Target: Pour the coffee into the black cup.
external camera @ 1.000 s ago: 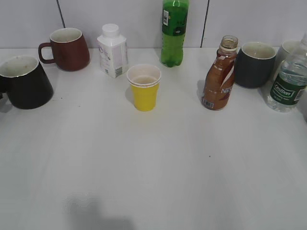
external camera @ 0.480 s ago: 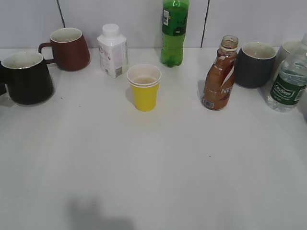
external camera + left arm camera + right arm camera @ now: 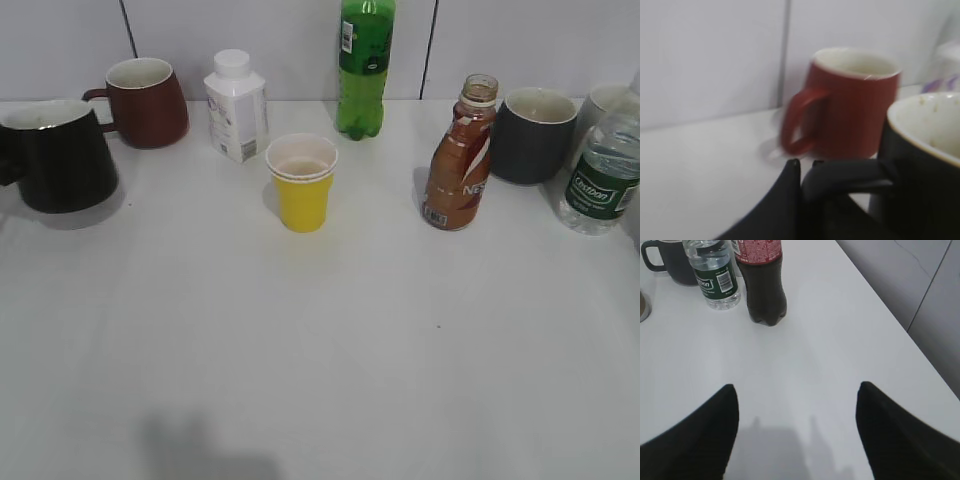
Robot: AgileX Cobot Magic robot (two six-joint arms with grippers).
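The black cup (image 3: 60,155) hangs a little above the table at the far left, with a shadow under it. In the left wrist view my left gripper (image 3: 805,167) is shut on the cup's handle (image 3: 845,176), and the cup body (image 3: 927,165) fills the right side. The brown coffee bottle (image 3: 458,160) stands uncapped and upright right of centre. My right gripper (image 3: 796,390) is open and empty over bare table. Only the left gripper shows in the exterior view.
A red mug (image 3: 143,100), a white bottle (image 3: 236,105), a green bottle (image 3: 365,65) and a yellow paper cup (image 3: 301,182) stand at the back and centre. A dark grey mug (image 3: 528,133) and a water bottle (image 3: 598,175) stand right. A cola bottle (image 3: 762,282) is near the right gripper.
The black cup has risen off the table and shifted slightly right and toward the red mug. Nothing else has moved.
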